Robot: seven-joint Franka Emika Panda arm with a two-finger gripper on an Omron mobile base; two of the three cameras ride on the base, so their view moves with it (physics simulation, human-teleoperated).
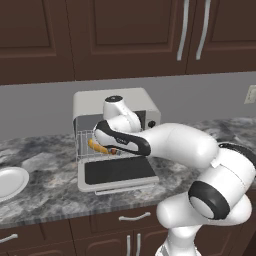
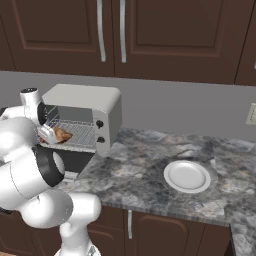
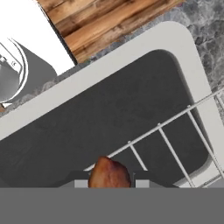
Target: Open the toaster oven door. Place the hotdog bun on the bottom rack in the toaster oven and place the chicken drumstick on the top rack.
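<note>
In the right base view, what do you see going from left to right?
Drumstick in the gripper → toaster oven → plate → wall outlet.

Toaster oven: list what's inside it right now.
Inside the toaster oven: a wire rack holding the hotdog bun. The gripper hangs there clamping the chicken drumstick. The arm hides the rest.

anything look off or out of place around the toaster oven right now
Nothing stands out. The toaster oven sits square on the counter, its door folded flat open. The gripper is shut on the chicken drumstick over a pulled-out rack, and the hotdog bun lies on a rack. Nothing spilled.
</note>
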